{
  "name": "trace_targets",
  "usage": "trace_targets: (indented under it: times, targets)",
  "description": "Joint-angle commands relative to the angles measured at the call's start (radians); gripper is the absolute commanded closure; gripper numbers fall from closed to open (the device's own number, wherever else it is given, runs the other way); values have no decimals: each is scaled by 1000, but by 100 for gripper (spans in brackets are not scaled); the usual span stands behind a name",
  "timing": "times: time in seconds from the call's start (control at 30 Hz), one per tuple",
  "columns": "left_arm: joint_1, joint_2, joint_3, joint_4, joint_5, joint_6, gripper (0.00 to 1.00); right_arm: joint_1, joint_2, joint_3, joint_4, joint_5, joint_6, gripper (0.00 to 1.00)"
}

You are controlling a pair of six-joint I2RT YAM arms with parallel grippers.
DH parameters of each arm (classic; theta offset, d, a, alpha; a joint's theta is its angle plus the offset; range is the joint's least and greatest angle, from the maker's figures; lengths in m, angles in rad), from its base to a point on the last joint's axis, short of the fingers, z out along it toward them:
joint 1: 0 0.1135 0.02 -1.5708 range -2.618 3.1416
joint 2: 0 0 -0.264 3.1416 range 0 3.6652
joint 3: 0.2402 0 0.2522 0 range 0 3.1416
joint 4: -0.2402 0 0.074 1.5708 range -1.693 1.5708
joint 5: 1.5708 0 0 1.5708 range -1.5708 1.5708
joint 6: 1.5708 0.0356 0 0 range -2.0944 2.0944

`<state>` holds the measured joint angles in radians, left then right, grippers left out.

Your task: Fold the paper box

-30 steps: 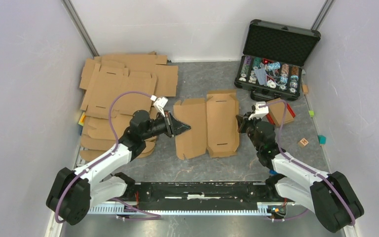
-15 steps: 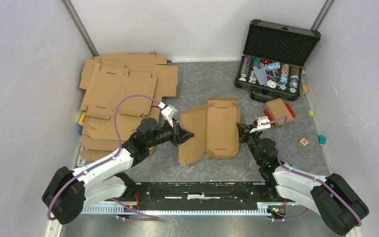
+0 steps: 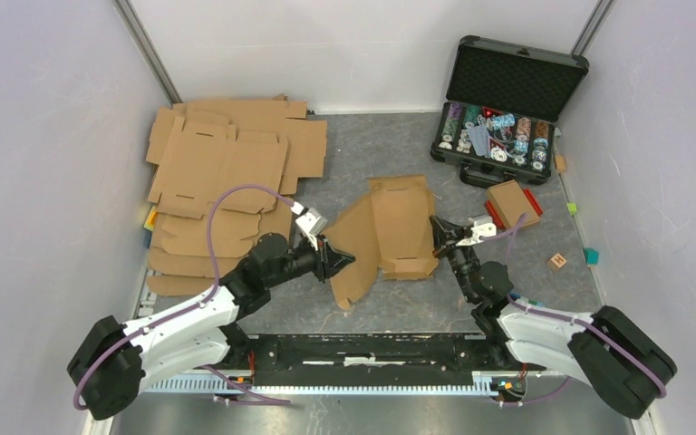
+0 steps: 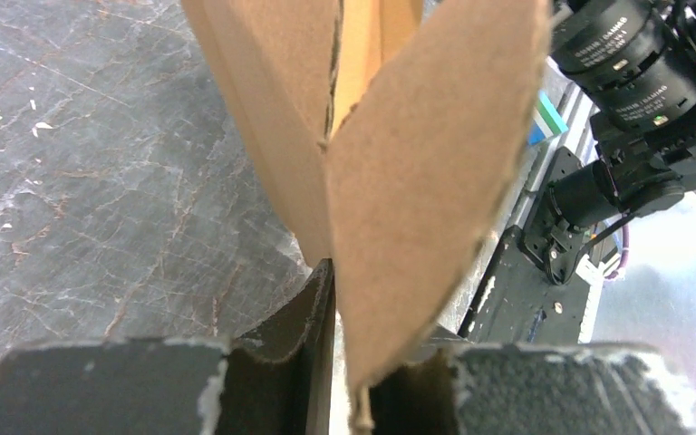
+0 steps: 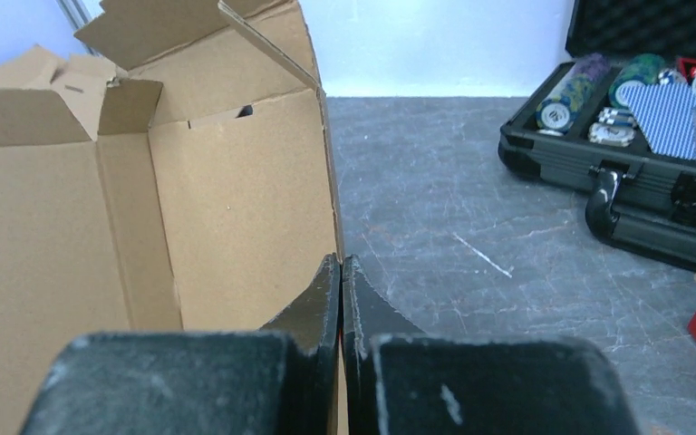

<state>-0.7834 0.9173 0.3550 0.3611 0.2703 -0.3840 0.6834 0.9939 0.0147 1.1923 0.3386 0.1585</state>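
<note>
The paper box (image 3: 397, 225) is a brown corrugated blank in the middle of the table, half raised. Its left panel (image 3: 353, 249) is folded upward, and my left gripper (image 3: 339, 261) is shut on that panel's left edge. In the left wrist view the cardboard flap (image 4: 417, 172) stands on edge between my black fingers (image 4: 281, 362). My right gripper (image 3: 436, 230) is shut on the box's right edge. In the right wrist view, that edge runs straight into the closed gripper (image 5: 341, 272), with the box's inner face (image 5: 236, 208) to its left.
A stack of flat cardboard blanks (image 3: 222, 168) fills the back left. An open black case of poker chips (image 3: 498, 136) stands at the back right, also visible as the case (image 5: 634, 172) in the right wrist view. A small brown box (image 3: 513, 203) and a wooden cube (image 3: 558, 261) lie to the right.
The left gripper has moved slightly toward the near edge and the right gripper has risen, with the box between them. The left panel's held edge has come down, and the blank has turned slightly.
</note>
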Motion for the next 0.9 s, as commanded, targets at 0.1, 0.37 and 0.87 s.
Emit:
trace_targets:
  times: [0.1,0.37,0.87]
  targets:
    - [-86,48,22,65,-41,83,76,34,129,-159,132,-55,17,98]
    - [-163,61,62,-1,-140,150,76,59,133,-175,132,-9,6,90]
    - [-210,85,166,-132,-177,205,76,59,8,-93,-240,4,65,79]
